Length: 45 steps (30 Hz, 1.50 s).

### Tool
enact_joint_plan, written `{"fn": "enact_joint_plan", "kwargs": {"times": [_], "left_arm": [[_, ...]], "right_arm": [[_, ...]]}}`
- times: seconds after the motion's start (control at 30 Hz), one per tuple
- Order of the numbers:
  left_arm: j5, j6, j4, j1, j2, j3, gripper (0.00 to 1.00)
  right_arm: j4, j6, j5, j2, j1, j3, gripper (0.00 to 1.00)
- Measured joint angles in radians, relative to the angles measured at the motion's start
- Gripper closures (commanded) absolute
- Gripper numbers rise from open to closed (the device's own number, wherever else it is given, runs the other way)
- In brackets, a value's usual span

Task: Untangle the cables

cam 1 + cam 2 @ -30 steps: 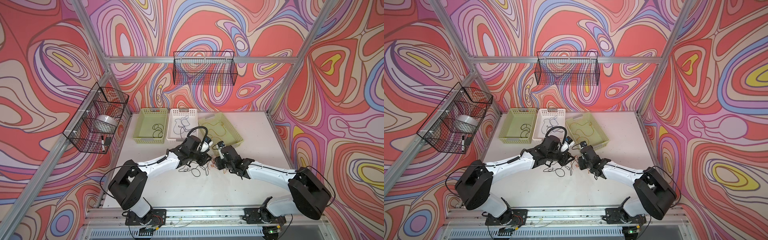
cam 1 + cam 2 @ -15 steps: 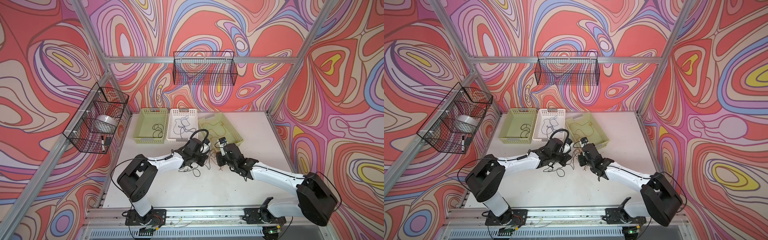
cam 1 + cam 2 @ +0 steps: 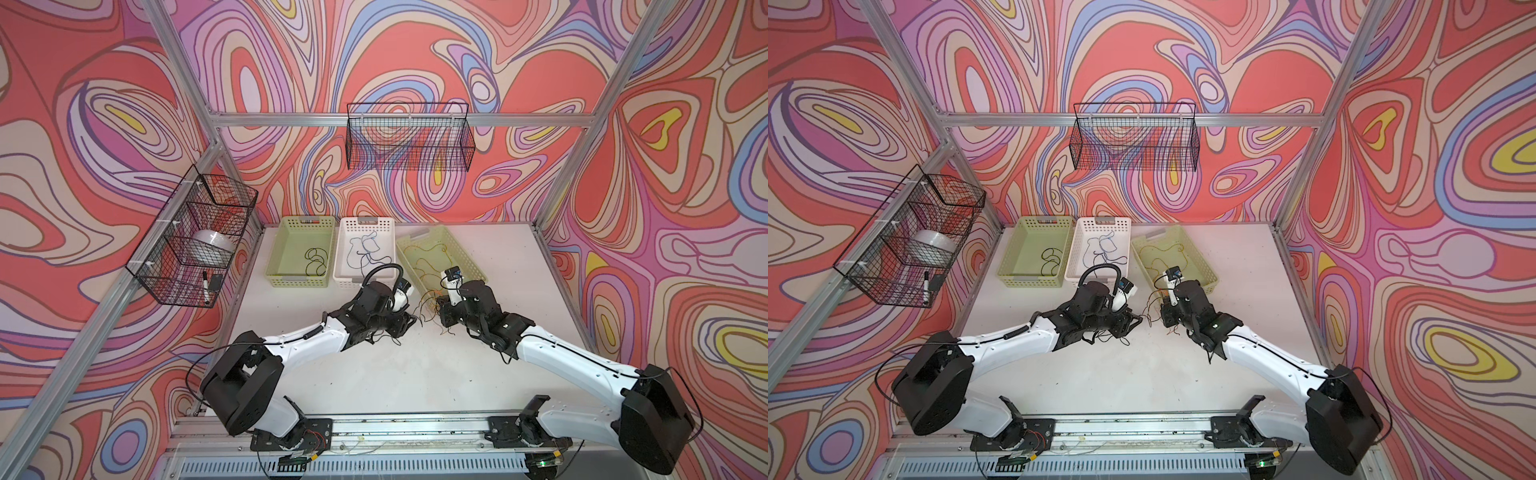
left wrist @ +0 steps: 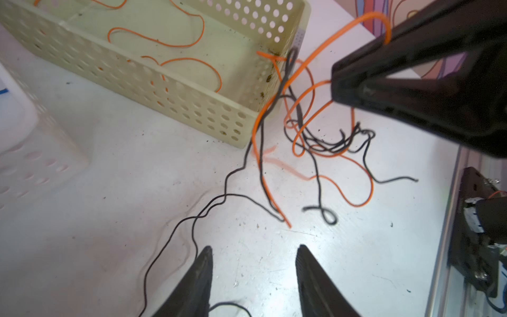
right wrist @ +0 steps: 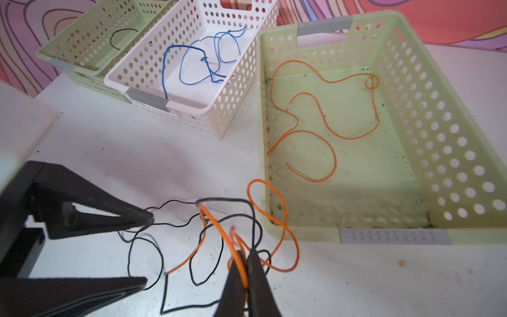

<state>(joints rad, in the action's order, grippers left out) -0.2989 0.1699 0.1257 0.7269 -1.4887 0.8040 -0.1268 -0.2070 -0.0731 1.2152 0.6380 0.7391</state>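
3 perforated rectangular plastic baskets: pale-green left basket (image 5: pixel 82 46), dark cable (image 5: pixel 120 35); white middle basket (image 5: pixel 238 90), looped blue cables (image 5: pixel 163 74); pale-green right basket (image 5: pixel 439 137), looped orange cable (image 5: pixel 335 159). At its 6 o'clock, above the white tabletop (image 3: pixel 374 374), hangs an orange-and-dark cable tangle (image 4: pixel 315 142). Right gripper (image 5: pixel 247 251) pinches an orange strand (image 5: pixel 225 238); left gripper (image 4: pixel 254 246) stands apart, empty.

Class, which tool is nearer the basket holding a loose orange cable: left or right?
Right. The right tool, shut on an orange cable, sits just outside the basket's near corner; the open left tool stands farther off, across the tangled cables.

Orange wire (image 5: pixel 230 243) and black wire (image 5: pixel 223 199) over a white table (image 5: pixel 137 153). Blue wire (image 5: pixel 163 74) in the white basket (image 5: pixel 233 109); green basket (image 5: pixel 439 109) beside.
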Motion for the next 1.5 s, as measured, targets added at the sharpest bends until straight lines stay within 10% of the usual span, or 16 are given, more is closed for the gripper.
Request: {"fn": "enact_joint_plan", "kwargs": {"times": [0.3,0.7,1.17,1.5], "left_arm": [[-0.035,0.03,0.042,0.019,-0.087,0.025,0.51],[-0.015,0.086,0.144,0.02,-0.125,0.021,1.0],[0.149,-0.039,-0.095,0.012,0.166,0.023,1.0],[0.293,-0.105,-0.406,-0.238,0.471,0.026,1.0]], "right_arm": [[-0.019,-0.008,0.042,-0.003,0.0,0.034,1.0],[-0.037,-0.065,0.029,-0.016,-0.005,0.048,1.0],[-0.15,-0.142,0.047,-0.127,-0.199,0.049,1.0],[-0.264,-0.143,-0.033,-0.194,-0.371,0.047,1.0]]}}
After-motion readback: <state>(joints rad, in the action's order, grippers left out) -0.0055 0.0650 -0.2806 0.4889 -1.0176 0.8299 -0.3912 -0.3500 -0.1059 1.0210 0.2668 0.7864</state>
